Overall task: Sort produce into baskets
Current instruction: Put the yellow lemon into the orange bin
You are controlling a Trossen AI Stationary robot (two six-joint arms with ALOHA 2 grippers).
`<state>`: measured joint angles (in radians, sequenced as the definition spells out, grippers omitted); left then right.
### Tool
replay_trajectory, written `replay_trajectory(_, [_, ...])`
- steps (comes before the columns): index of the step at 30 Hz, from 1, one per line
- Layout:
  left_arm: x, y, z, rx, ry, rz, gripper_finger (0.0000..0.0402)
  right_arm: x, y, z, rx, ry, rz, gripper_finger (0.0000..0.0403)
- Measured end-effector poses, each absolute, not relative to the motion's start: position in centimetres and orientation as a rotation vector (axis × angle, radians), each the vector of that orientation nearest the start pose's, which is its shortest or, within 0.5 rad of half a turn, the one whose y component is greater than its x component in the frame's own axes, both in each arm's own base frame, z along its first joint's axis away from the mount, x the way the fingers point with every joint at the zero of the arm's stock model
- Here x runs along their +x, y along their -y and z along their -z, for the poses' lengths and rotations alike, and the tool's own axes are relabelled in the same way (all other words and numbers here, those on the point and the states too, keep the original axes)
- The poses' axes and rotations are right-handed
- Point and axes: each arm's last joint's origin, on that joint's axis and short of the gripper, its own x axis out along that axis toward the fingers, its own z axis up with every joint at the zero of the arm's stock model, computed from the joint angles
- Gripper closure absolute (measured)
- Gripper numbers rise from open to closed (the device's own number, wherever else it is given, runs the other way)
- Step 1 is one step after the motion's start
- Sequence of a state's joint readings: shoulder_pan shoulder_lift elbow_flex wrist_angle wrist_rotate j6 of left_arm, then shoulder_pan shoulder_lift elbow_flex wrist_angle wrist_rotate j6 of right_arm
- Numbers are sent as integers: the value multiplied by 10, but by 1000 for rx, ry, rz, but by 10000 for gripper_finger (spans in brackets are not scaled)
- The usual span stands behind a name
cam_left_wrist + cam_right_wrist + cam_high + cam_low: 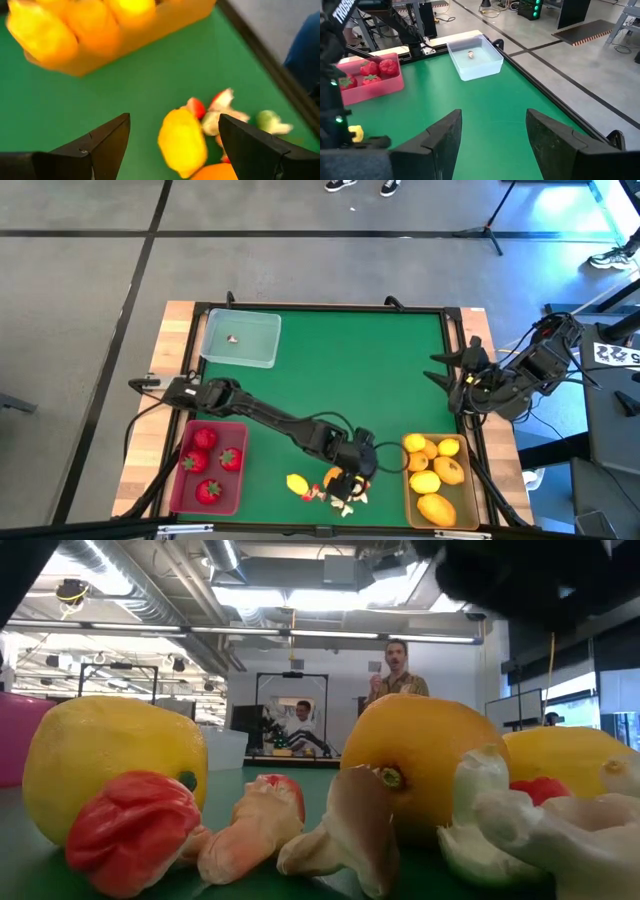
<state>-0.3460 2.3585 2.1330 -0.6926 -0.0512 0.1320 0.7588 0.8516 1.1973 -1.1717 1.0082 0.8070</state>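
My left gripper (350, 470) is open and hovers over loose produce near the table's near edge. Its fingers stand on either side of a yellow lemon (182, 142) without touching it. An orange fruit (333, 476) lies beside it, and another yellow lemon (297, 483) further left. Tiny white-and-red bits (342, 500) lie on the mat in front of them (260, 825). The pinkish-red tray (178, 490) holds several strawberries. The tan-yellow tray (472, 500) holds several lemons. The clear tray (262, 330) holds one small bit. My right gripper (440, 370) waits open and empty at the table's right edge.
The green mat (340, 370) is bordered by a dark raised frame (330, 308). The yellow tray stands just right of the loose fruit (100, 35). A person (395, 670) stands in the room beyond the table's far side.
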Motion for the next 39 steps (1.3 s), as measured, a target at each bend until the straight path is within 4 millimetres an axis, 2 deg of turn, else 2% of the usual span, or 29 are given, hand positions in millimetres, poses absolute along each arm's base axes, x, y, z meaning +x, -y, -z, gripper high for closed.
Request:
replay_trajectory(5, [494, 173, -192, 310, -927, 327, 102, 102, -63, -379, 130, -395, 419, 182])
replay_trajectory(11, [496, 173, -173, 293, -980, 348, 102, 105, -66, -377, 113, -411, 419, 182])
replay_trajectory(16, [496, 174, -171, 267, -987, 371, 102, 106, -67, -376, 110, -415, 419, 182])
replay_trajectory(24, [500, 170, -152, 217, -1034, 420, 101, 106, -66, -376, 111, -415, 418, 182])
replay_trajectory(29, [501, 166, -149, 217, -1039, 417, 102, 106, -66, -376, 110, -415, 418, 182])
replay_trajectory(39, [505, 154, -149, 205, -1040, 395, 147, 106, -66, -376, 110, -415, 419, 182])
